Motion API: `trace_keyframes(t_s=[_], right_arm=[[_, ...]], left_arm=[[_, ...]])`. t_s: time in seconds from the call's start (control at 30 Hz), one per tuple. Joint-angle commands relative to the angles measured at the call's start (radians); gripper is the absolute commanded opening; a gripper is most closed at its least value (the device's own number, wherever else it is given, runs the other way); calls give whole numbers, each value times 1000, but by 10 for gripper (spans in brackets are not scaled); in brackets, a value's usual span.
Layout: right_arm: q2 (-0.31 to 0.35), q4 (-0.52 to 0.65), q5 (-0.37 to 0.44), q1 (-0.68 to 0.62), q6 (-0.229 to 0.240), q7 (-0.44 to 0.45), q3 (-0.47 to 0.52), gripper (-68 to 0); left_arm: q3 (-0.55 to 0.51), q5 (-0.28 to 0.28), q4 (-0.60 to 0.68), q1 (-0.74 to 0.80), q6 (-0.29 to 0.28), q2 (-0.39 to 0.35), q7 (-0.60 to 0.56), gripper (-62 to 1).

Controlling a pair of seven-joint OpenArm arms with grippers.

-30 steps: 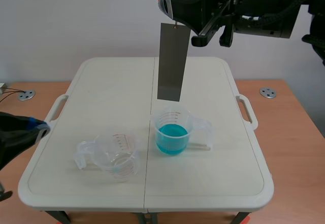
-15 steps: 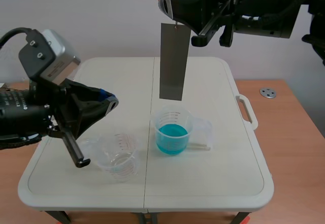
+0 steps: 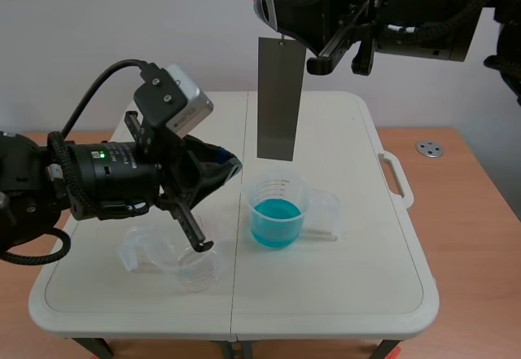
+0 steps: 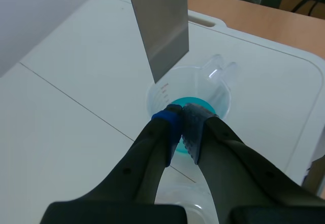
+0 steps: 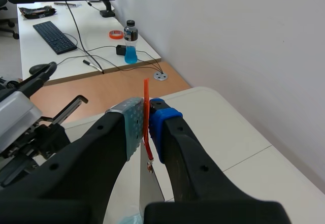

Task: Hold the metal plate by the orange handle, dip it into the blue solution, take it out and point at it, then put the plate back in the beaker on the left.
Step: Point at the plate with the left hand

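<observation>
Table (image 3: 342,294): one, white, carrying everything.

Arms: two. The right gripper (image 5: 145,120) is high over the table, its pads clamped on the orange handle (image 5: 146,99). The left gripper (image 4: 182,120) has its fingers pressed together on nothing. It sits low, between the two beakers, tips aimed toward the plate's lower end without touching it.

Metal plate (image 3: 277,98): one. It's a long grey strip hanging upright under the right gripper, directly over the blue beaker, with its bottom edge clear of the rim. Expect it to be thin, stiff and light. It looks to hang from the handle by a small link, so it'll likely swing if you move fast. The surface is probably wet and slick after the dip. Keep your grip on the orange tab only, never on the bare metal.

Beakers: two, both clear plastic with handles, so light and easy to tip if the plate knocks a wall. The beaker with blue solution (image 3: 277,212) is near table centre. The empty beaker (image 3: 199,271) is to its left, under the left gripper.

Orange handle: one, a thin flat tab. It offers a narrow bite, so keep the pads squeezed.
</observation>
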Motion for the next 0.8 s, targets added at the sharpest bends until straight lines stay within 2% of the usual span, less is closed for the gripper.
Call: trace_keyframes(t_s=[0.0,0.33,0.77], right_arm=[[3,13,19,23,0,11,2,-662],[2,13,19,23,0,11,2,-662],[2,13,19,23,0,11,2,-662]], left_arm=[[5,10,8,-21,7,18,-13,-593],[38,62,-39,-54,28,72,-13,-593],[39,61,-43,-54,28,76,-13,-593]])
